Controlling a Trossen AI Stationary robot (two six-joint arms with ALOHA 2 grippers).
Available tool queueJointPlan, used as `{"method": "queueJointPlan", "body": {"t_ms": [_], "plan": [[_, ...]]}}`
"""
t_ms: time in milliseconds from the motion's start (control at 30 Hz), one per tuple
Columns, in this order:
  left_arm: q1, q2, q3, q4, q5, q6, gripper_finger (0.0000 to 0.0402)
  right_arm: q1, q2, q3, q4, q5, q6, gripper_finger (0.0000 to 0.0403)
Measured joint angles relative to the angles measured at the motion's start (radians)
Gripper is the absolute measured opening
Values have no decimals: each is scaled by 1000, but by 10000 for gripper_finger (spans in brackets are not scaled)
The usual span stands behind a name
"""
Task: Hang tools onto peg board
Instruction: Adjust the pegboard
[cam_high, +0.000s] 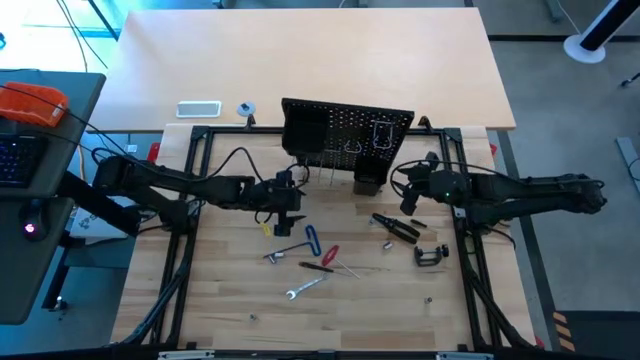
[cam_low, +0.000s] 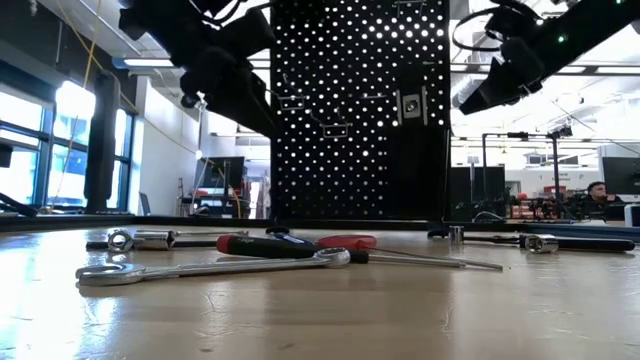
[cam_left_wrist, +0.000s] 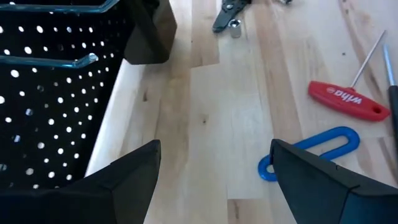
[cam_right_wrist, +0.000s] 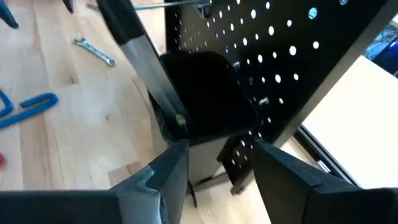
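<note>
A: Where is the peg board standing?

B: It is standing upright at the far edge of the worktop, at 12 o'clock from the tools, its long side running 9 to 3.

A: And the tools?

B: They are lying flat on the worktop. The wrench is lying at 6 o'clock from the board, its long axis running 8 to 2. The red key is sitting just above it, its shaft pointing toward 4. The blue key is lying beside it at 11 o'clock, its handle running roughly 12 to 6. The pliers are lying at 3 o'clock of those, pointing 10 to 4, and the clamp is sitting at 4 o'clock of the pliers.

A: What are the end effectors doing?

B: The left end effector is hovering at the board's 7 o'clock corner, fingers spread wide, gripping nothing. The right end effector is hanging at the board's 4 o'clock side, pointing at a black bin, jaws partly apart, empty.
</note>
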Motion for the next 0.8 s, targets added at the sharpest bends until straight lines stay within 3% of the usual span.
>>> {"method": "queueJointPlan", "body": {"t_ms": [533, 800], "plan": [[-36, -79, 54, -27, 19, -3, 294, 0, -4, -1, 226, -13, -107, 169], [-34, -115, 85, -36, 11, 27, 294, 0, -2, 54, 228, -16, -162, 169]]}}
